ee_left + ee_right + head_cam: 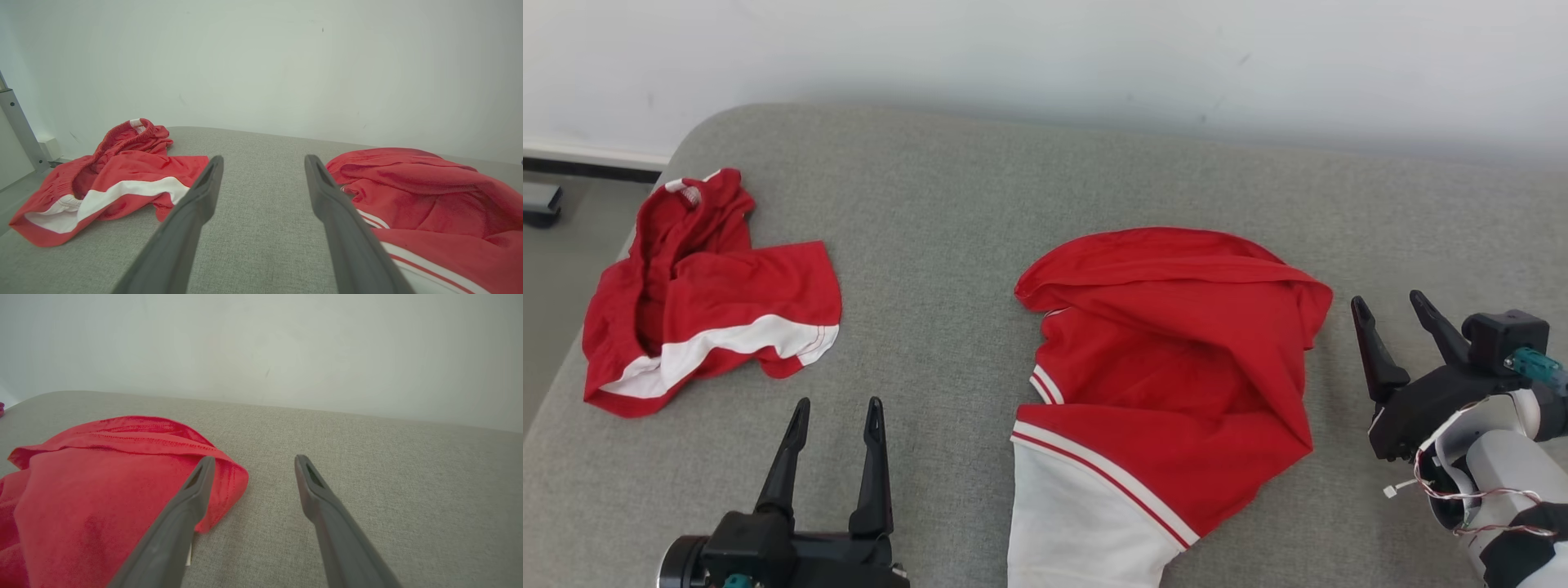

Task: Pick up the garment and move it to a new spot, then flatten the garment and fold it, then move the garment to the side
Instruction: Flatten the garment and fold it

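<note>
Crumpled red-and-white jersey garment (1168,384) untouched. Both jaws wide, empty. Advise: right jaws, at its 3 o'clock, pinch near edge; lift clear.

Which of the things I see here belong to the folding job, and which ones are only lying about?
For the job:
- red and white shirt, crumpled; probably the garment, as it lies between the two tools
- left tool, open
- right tool, open, beside the shirt
- grey cushion, the work surface

Lying about:
- red shorts with a white stripe, crumpled at the cushion's left edge
</note>
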Available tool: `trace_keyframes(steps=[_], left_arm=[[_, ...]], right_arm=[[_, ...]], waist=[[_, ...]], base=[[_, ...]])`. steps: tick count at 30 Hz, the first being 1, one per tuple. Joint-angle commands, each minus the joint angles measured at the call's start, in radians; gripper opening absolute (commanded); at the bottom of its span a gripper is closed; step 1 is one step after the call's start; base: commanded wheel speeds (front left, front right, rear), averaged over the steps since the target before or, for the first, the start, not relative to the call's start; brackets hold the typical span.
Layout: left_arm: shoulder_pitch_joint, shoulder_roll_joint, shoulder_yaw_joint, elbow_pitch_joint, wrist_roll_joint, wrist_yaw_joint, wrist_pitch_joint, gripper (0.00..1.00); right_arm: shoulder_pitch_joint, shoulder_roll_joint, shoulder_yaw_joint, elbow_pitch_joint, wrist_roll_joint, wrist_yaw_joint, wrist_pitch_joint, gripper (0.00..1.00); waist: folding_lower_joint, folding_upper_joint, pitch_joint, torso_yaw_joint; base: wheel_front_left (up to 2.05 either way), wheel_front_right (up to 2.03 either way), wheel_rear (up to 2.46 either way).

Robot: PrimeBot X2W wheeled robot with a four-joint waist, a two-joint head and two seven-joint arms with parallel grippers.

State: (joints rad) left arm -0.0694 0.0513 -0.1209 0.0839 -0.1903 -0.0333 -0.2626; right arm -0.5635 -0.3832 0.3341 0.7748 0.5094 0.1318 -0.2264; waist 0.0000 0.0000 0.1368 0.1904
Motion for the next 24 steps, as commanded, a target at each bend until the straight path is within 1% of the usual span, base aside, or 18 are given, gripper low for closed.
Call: trace_keyframes(steps=[1,15,16,17,18,24], left_arm=[[-0.017,-0.001,-0.003,-0.002,-0.009,0.005,-0.003,1.0],[-0.056,-0.001,-0.036,0.001,-0.028,0.02,-0.003,1.0],[-0.057,-0.001,-0.037,0.001,-0.03,0.022,-0.003,1.0],[-0.058,-0.001,-0.037,0.002,-0.03,0.023,-0.003,1.0],[-0.058,-0.001,-0.037,0.002,-0.03,0.023,-0.003,1.0],[-0.047,-0.001,-0.032,0.006,-0.031,0.031,-0.003,1.0]], right_arm=[[-0.017,-0.002,0.009,0.016,-0.001,-0.002,0.006,1.0],[-0.135,0.02,0.09,0.226,0.045,-0.002,0.074,1.0],[-0.139,0.025,0.095,0.237,0.053,-0.002,0.076,0.97],[-0.142,0.028,0.099,0.247,0.062,-0.002,0.08,0.29],[-0.145,0.029,0.104,0.257,0.071,-0.002,0.085,0.0],[-0.148,0.02,0.135,0.26,0.095,-0.002,0.039,0.0]], waist=[[0.0,0.0,0.027,0.024],[0.0,0.0,0.089,0.087],[0.0,0.0,0.09,0.09],[0.0,0.0,0.093,0.092],[0.0,0.0,0.094,0.094],[0.0,0.0,0.083,0.088]], base=[[0.0,0.0,0.0],[0.0,0.0,0.0],[0.0,0.0,0.0],[0.0,0.0,0.0],[0.0,0.0,0.0],[0.0,0.0,0.0]])
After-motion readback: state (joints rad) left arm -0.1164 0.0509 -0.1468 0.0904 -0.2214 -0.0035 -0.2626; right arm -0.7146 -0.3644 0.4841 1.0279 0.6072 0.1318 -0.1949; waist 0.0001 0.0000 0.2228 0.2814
